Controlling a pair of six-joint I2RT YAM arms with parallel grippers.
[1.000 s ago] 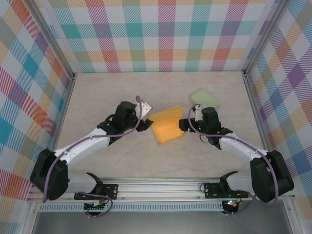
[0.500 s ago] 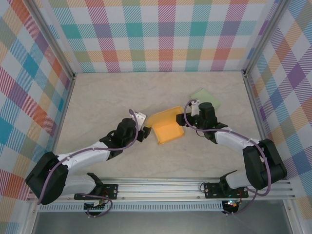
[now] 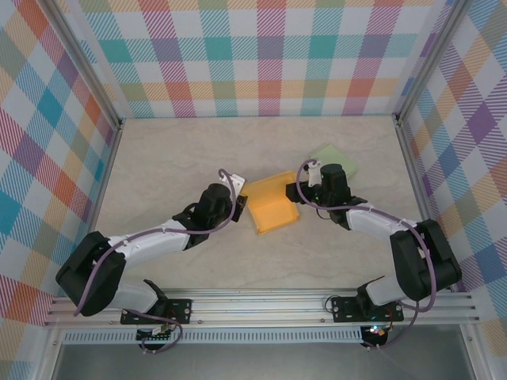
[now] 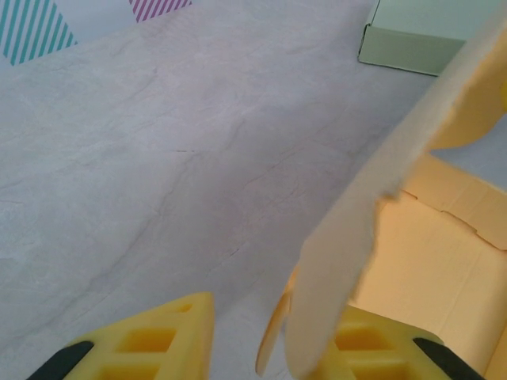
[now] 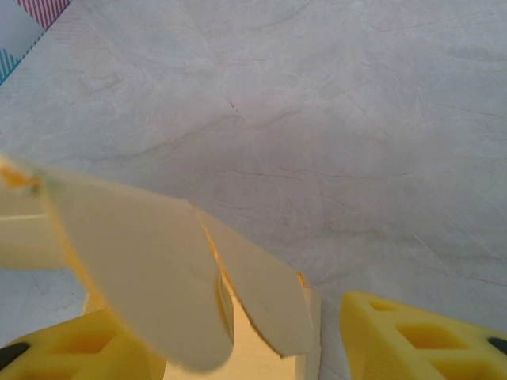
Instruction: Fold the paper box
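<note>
**Paper box** (image 3: pixel 273 210): orange, part-folded, lying on the bench (image 3: pixel 174 158) between the two tools, with one wall standing up.

**Left tool** (image 3: pixel 240 209): sitting at the box's left edge. The jaws are standing partly apart around a raised flap (image 4: pixel 341 261). The flap is leaning against one finger (image 4: pixel 380 352) and staying clear of the other finger (image 4: pixel 142 344), so nothing is being clamped.

**Right tool** (image 3: pixel 300 192): sitting at the box's far right corner. The jaws are standing wide, with curled flaps (image 5: pixel 158 277) lying beside one of its fingers and reaching close to the other.

**Green box** (image 3: pixel 337 160): lying just beyond the right tool.
</note>
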